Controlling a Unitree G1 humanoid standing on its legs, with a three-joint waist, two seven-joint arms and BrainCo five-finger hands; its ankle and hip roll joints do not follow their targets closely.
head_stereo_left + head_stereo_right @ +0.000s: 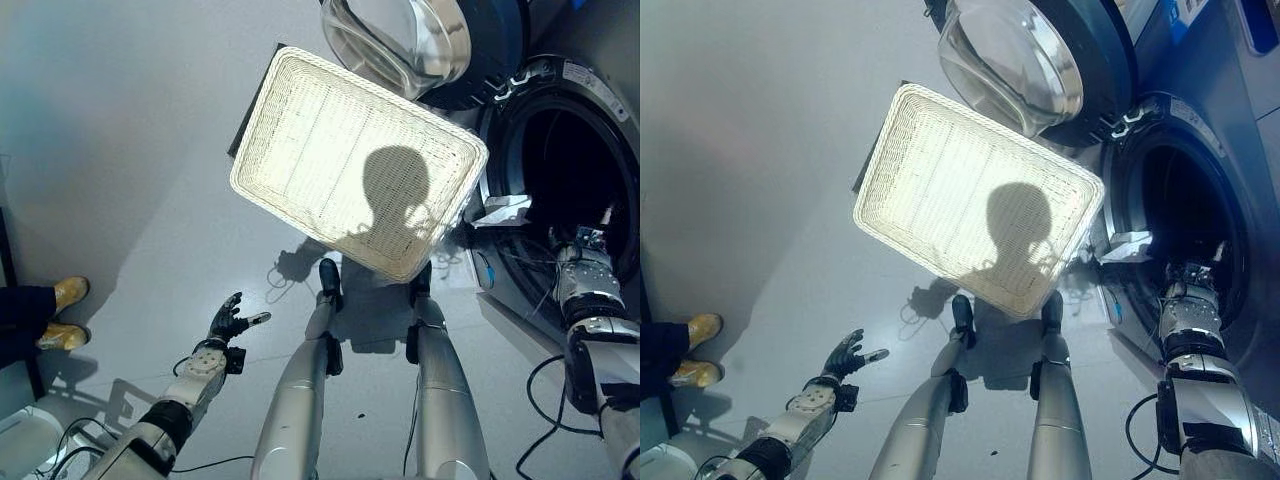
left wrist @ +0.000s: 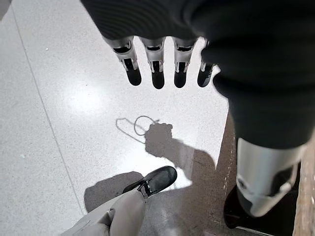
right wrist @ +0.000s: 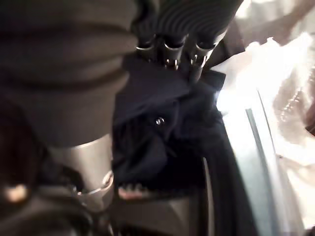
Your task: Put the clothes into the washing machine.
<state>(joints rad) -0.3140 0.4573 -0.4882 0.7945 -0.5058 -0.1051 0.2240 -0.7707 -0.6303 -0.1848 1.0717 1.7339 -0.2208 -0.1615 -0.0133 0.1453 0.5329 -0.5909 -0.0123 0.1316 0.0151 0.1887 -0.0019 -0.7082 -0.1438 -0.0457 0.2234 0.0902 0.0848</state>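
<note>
A person's yellow shoes (image 1: 63, 312) and dark trouser legs (image 1: 22, 320) stand on the pale floor (image 1: 130, 150), well apart from everything else.

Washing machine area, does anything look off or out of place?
Nothing stands out. The white basket sits empty beside the washing machine, whose door is open, and the right robot hand is open by dark clothing at the drum.

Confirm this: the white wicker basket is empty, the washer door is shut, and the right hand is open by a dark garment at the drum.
One thing is wrong: the washer door is open, swung wide above the white wicker basket, as the right eye view shows. The basket is empty, and the right hand is open by a dark garment at the drum.
</note>
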